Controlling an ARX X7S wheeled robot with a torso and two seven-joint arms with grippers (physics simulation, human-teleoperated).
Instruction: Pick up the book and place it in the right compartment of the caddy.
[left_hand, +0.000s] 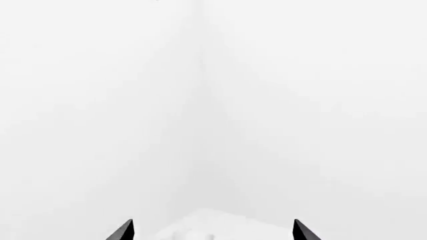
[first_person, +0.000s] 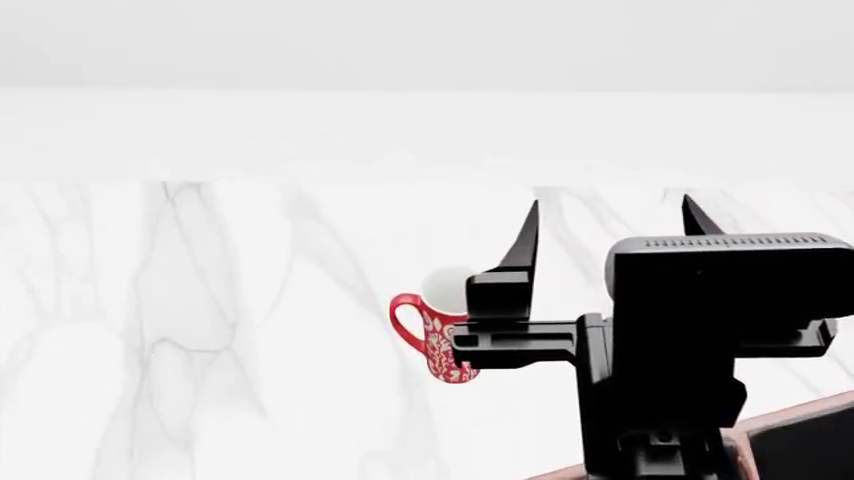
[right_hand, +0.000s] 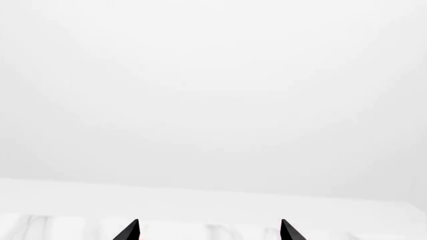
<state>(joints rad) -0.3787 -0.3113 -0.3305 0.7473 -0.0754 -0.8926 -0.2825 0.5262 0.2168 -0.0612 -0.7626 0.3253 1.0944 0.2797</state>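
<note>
Right claw (first_person: 610, 225) is seen raised at the centre right of the head view, its two black fingers standing well apart with nothing between them; in the left wrist view the left claw (left_hand: 212, 232) is likewise spread wide and empty, facing blank white wall. The book cannot be found in any picture; it may be hidden behind the dark arm and camera housing, but that cannot be told. As a thick, stiff, fairly heavy thing with smooth covers, it is judged best taken across its thickness near the middle, so that it does not swing or slip. Only a reddish-brown corner of the caddy (first_person: 801, 430) is shown at the lower right of the head view. A red patterned mug (first_person: 434, 345) stands on the marble worktop (first_person: 200, 330) just left of the right claw and should be avoided. Open room lies across the left half; the worktop's far edge runs along the upper part of the frame.
</note>
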